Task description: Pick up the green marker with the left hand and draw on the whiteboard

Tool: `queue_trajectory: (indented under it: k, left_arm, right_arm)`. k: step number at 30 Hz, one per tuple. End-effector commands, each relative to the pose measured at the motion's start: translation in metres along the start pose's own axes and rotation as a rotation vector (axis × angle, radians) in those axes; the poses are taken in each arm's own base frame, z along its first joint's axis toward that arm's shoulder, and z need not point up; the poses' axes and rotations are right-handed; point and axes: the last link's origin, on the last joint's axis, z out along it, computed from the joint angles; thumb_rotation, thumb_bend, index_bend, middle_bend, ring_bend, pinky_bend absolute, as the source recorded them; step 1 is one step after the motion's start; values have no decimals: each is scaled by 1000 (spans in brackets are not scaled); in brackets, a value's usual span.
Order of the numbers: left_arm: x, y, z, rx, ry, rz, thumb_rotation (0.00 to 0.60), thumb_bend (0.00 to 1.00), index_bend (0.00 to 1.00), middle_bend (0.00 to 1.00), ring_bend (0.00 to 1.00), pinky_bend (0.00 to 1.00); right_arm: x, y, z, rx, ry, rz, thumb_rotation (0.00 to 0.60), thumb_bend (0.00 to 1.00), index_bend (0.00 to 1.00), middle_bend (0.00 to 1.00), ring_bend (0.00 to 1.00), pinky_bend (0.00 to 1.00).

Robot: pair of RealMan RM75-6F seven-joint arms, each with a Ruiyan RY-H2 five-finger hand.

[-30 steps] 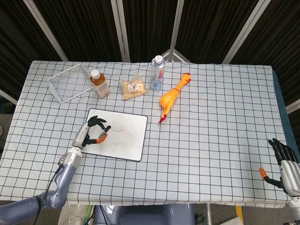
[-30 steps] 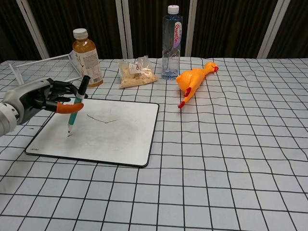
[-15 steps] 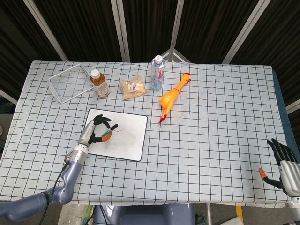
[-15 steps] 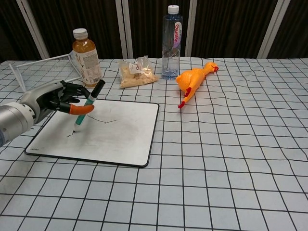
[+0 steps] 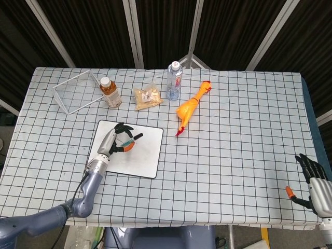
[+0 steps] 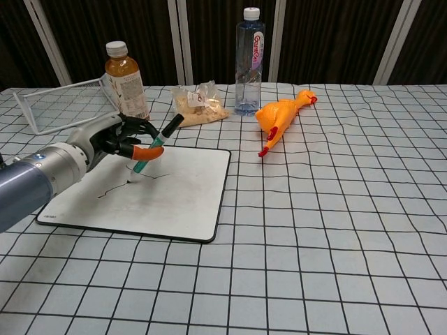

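My left hand grips the green marker, black cap end tilted up to the right, tip down on the whiteboard. A thin dark wavy line runs across the board to the left of the tip, and another short stroke lies just right of it. The board lies flat at the left front of the checkered table. My right hand hangs past the table's right front edge with its fingers apart, holding nothing; the chest view does not show it.
Behind the board stand an orange tea bottle, a bag of snacks and a clear water bottle. A rubber chicken lies right of the board. A white wire basket sits at the back left.
My left hand has carried the marker to the right across the board, tilting it further, and the drawn line on the board has grown longer. The right hand stayed put.
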Motion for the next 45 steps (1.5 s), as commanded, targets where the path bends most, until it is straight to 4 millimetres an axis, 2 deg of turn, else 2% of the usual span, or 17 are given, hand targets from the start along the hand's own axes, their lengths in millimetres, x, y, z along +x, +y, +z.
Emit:
queue_trajectory:
  k: [1, 8, 13, 18, 23, 27, 31, 39, 45]
  left_arm:
    - [-9, 7, 12, -8, -9, -11, 600, 535, 771, 273, 66, 89]
    - [-27, 29, 39, -37, -26, -30, 600, 519, 771, 275, 66, 88]
    - [-36, 68, 54, -134, -15, -104, 600, 512, 771, 275, 66, 89]
    - [-23, 101, 47, -245, 17, -185, 600, 512, 771, 276, 66, 88]
    - [2, 113, 27, -305, 39, -196, 600, 512, 772, 276, 66, 89]
    - [22, 106, 9, -304, 43, -112, 600, 511, 772, 277, 66, 89]
    - [43, 87, -10, -277, 49, 60, 600, 509, 772, 277, 66, 88]
    - [87, 31, -38, -126, 56, 421, 600, 497, 772, 276, 67, 86]
    - [105, -10, -51, -5, 36, 684, 600, 451, 766, 275, 66, 78]
  right_arm:
    - [0, 0, 0, -1, 0, 5, 600, 354, 0, 0, 0, 0]
    - [0, 1, 2, -6, -2, 10, 600, 354, 0, 0, 0, 0]
    - [0, 2, 3, -9, -5, 9, 600, 354, 0, 0, 0, 0]
    - [1, 3, 0, -15, 0, 13, 600, 354, 0, 0, 0, 0]
    - [3, 5, -2, -23, 6, 10, 600, 354, 0, 0, 0, 0]
    - [3, 6, -3, -27, 5, 4, 600, 354, 0, 0, 0, 0]
    - [2, 5, -4, -28, 5, -4, 600, 354, 0, 0, 0, 0]
    - [2, 6, -5, -38, 3, -5, 600, 354, 0, 0, 0, 0]
    - [1, 5, -6, -38, 2, -11, 600, 354, 0, 0, 0, 0]
